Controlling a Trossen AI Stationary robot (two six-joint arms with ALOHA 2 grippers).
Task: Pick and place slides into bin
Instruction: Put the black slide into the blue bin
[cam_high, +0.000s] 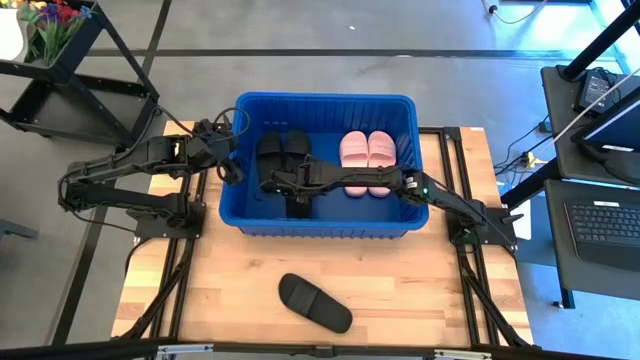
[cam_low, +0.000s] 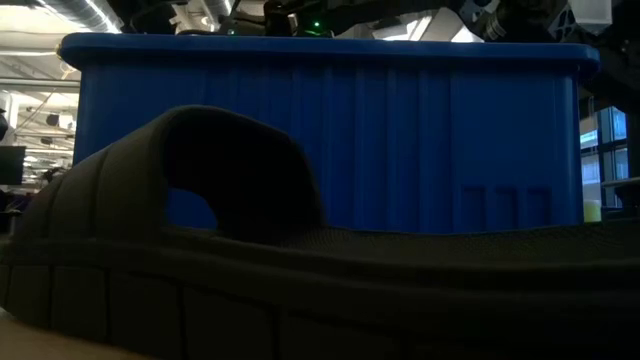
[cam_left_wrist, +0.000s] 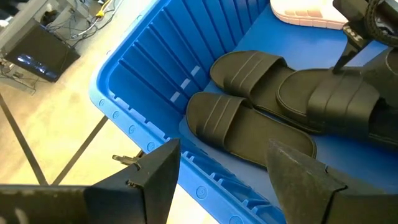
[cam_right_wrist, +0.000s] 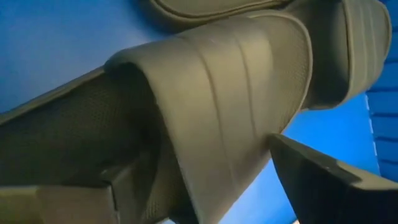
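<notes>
Wooden table (cam_high: 400, 290); flowers (cam_high: 55, 20) far left corner; laptop (cam_high: 610, 222) on desk at right.

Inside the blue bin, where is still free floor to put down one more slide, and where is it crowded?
In the bin, bare floor shows along the near wall, below the pink pair. The left half is crowded: black slides lie there, and the right gripper reaches over them. The left gripper waits at the left rim.

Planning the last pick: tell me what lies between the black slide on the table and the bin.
Nothing: in the high view only bare wooden table separates the loose black slide from the bin.
</notes>
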